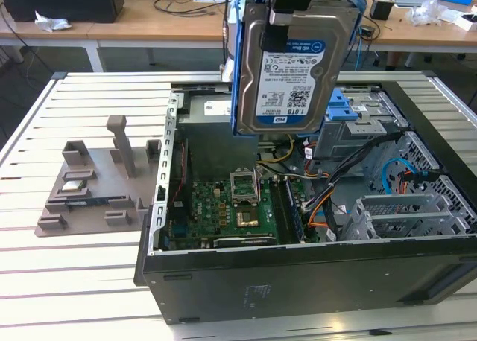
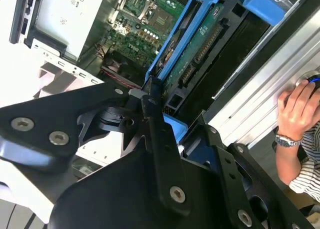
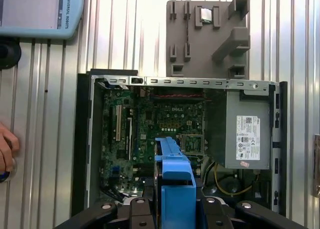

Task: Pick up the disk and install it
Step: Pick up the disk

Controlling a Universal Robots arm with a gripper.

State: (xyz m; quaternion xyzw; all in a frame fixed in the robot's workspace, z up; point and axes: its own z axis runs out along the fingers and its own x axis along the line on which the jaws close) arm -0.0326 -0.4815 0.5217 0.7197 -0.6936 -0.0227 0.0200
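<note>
Disk (image 1: 291, 65) hung on edge above the open computer case (image 1: 298, 281), not yet seated.

The fingers (image 2: 152, 124) were closed tight on the upper end of its blue carrier frame, label side facing the exterior view. It looked a dense, rigid thing for its size, with slick metal faces and a bare circuit board on the back. I'd judge it unforgiving of knocks and best held by the carrier's edges, clear of the connector. Below it lay the motherboard (image 1: 238, 207) and loose cables (image 1: 335, 199). The case sat on a pale slatted desk (image 1: 89, 281) beside a grey parts fixture (image 1: 97, 185). Wooden benches strewn with cables (image 1: 179, 6) stood behind, and a person's hand (image 2: 295, 109) rested at the desk's edge.
</note>
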